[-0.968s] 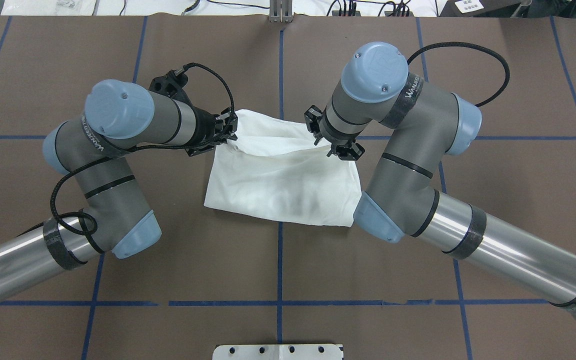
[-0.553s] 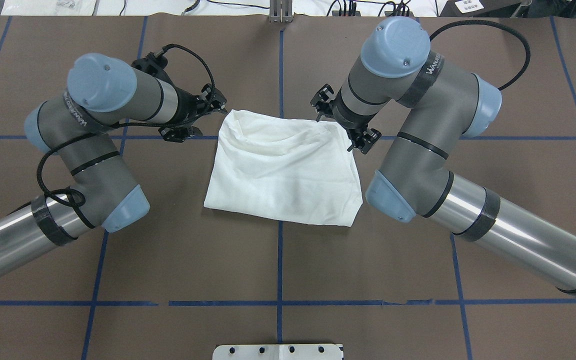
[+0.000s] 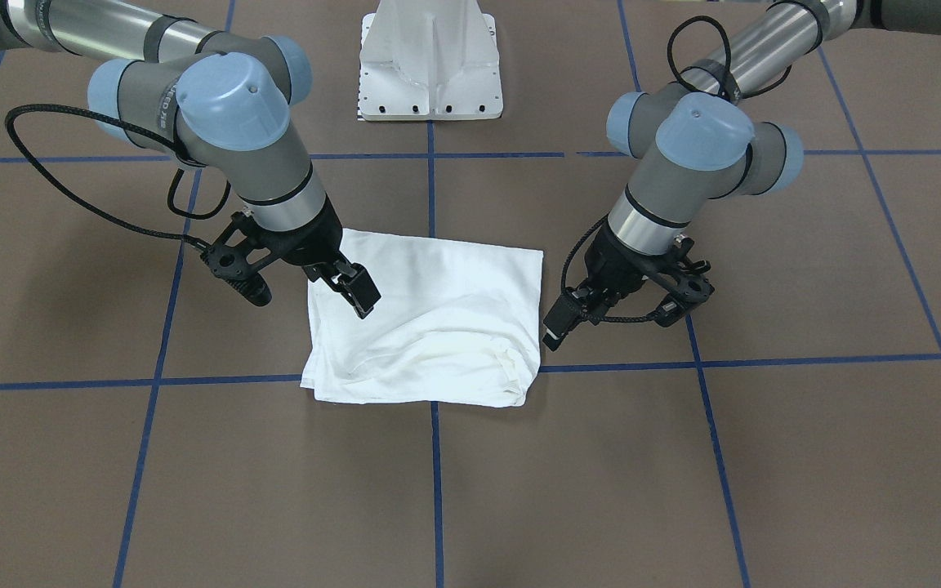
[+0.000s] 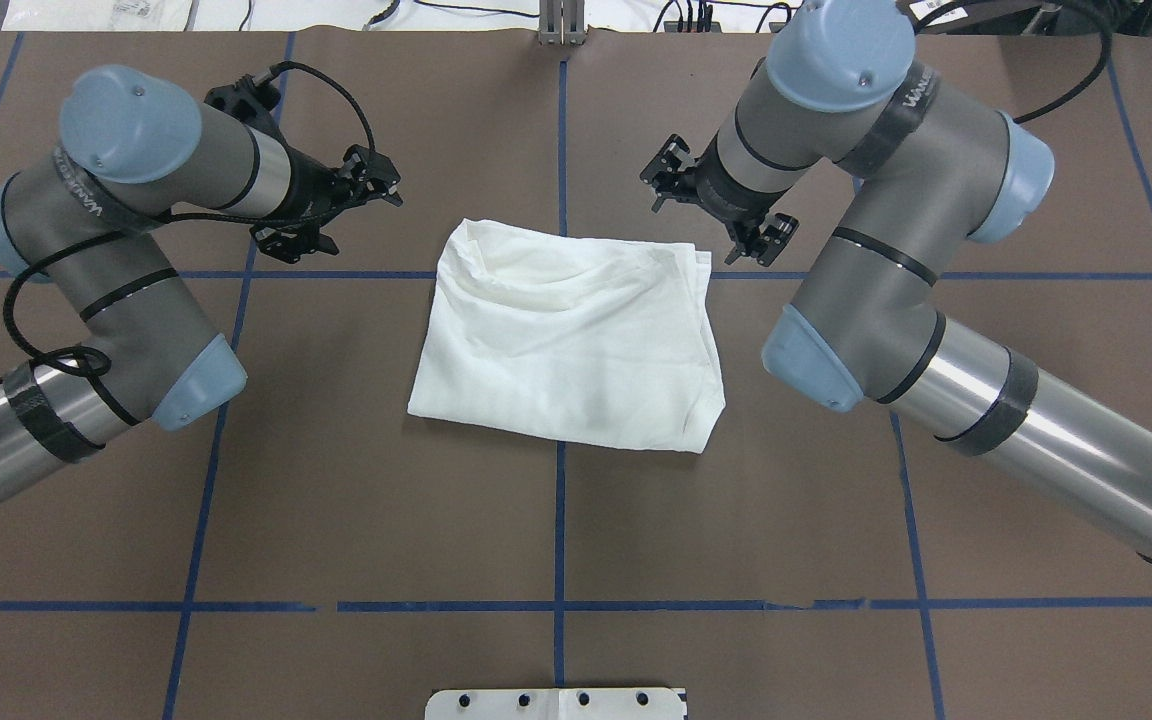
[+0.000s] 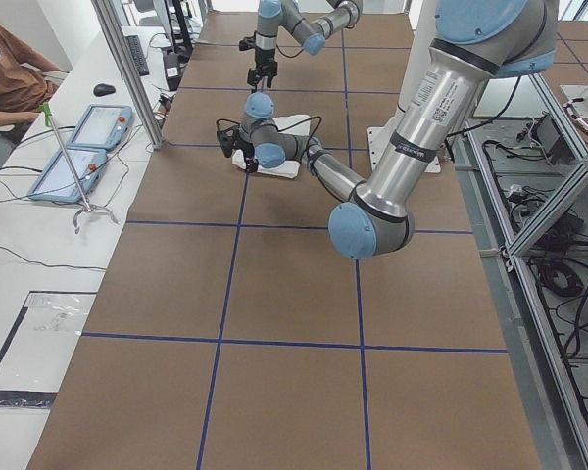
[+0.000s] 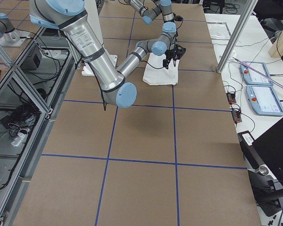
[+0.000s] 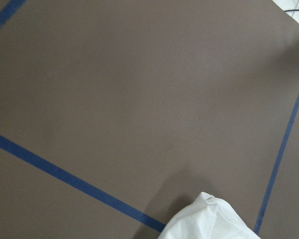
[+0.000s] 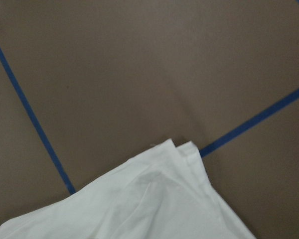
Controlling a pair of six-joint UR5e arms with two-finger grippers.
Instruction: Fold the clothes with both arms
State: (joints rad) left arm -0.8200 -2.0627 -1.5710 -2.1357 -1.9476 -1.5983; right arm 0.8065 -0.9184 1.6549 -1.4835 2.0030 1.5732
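left pincer and right pincer both look apart and empty, fingers angled down (gap hard to read). a second ago each was on a far corner of the white t-shirt; now both have let go and pulled up and outward. the shirt lies between them, just inward of each, toward the robot, as a rough folded rectangle on the desk. far edge near the left pincer is a bit bunched. means this fold is laid. probably near done, maybe needs smoothing or one more fold.
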